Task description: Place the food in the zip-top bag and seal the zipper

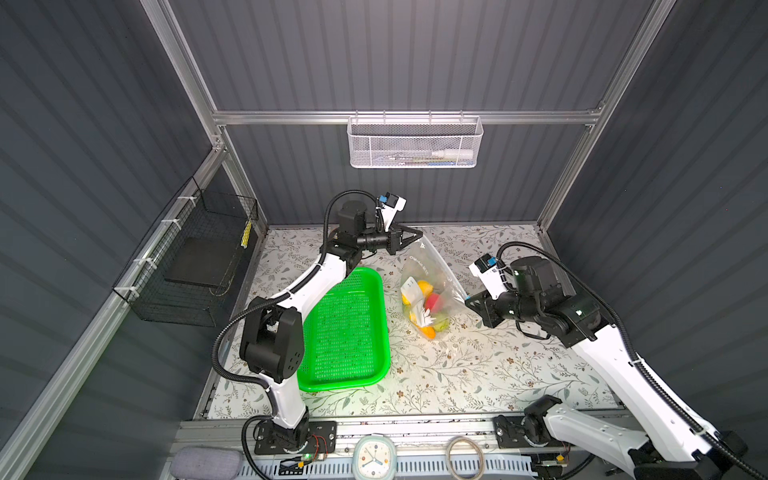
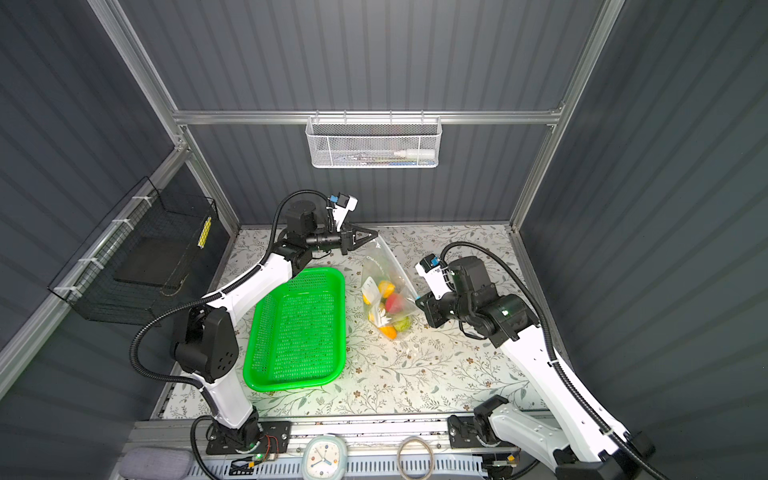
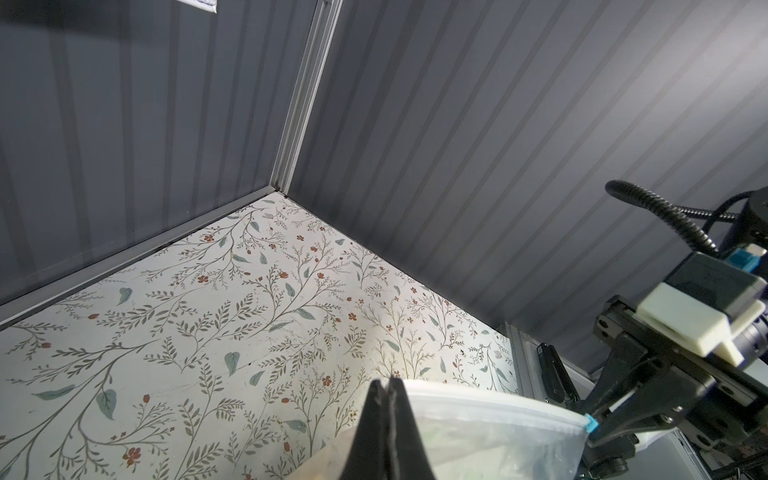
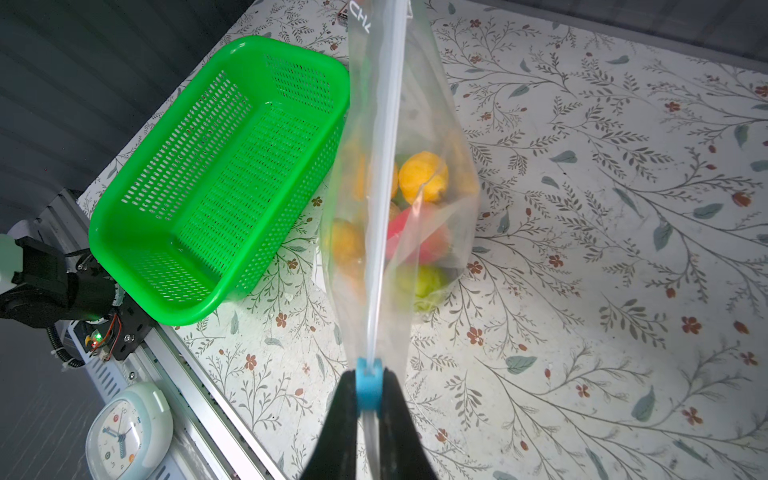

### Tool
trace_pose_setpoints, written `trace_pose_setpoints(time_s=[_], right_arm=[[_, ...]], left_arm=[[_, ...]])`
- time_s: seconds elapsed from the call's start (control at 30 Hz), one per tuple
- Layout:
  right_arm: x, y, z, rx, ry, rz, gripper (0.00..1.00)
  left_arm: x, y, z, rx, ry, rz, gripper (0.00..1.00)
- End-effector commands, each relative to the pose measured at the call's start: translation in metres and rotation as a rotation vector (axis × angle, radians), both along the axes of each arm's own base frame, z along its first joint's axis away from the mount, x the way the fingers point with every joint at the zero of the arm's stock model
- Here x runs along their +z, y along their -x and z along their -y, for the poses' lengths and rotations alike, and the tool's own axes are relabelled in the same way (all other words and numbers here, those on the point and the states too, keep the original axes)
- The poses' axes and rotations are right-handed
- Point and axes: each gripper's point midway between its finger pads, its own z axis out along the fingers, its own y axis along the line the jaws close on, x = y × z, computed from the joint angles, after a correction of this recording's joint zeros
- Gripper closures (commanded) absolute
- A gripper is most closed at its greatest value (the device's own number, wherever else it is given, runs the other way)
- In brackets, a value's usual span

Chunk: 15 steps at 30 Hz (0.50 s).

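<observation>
Your bench (image 1: 478, 374), with its floral cover, carries everything. The green tray (image 1: 345, 332) lies on it at 9 o'clock of the zip-top bag (image 1: 430, 270), just beside it.

The bag is strung between your two arms. Its mouth edge is uppermost and pulled straight, and its body hangs down toward the bench. You cannot tell from these views whether its bottom rests on the surface.

The food (image 1: 428, 303) sits bunched in the bag's lower end, and yellow, red, orange and green pieces show through the plastic in both top views.

Your left gripper (image 1: 419, 237), at 12 o'clock of the bag, has its fingers (image 3: 374, 424) clenched on the far corner of the mouth. Your right gripper (image 4: 368, 399), at 4 o'clock, has its fingers pinched on the slider tab (image 4: 368, 384).

The zipper (image 4: 386, 166) runs as one straight strip from grip to grip. The light-blue slider tab sits at its right gripper end.
</observation>
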Motion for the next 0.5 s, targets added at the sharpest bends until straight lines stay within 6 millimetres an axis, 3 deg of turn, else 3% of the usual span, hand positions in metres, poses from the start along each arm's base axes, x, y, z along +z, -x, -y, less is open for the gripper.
trace_pose_setpoints(time_s=[0.0,0.47], right_arm=[[-0.0244,0.0257,0.0139,-0.009,0.061,-0.121,1.0],[-0.0291,0.0343,0.0226,-0.032,0.08,-0.136,1.0]], left_arm=[[0.0114,-0.0314,-0.0192,0.118,0.006,0.048,1.0],[0.0105,-0.0305,-0.0195,0.116,0.008,0.043,1.0]])
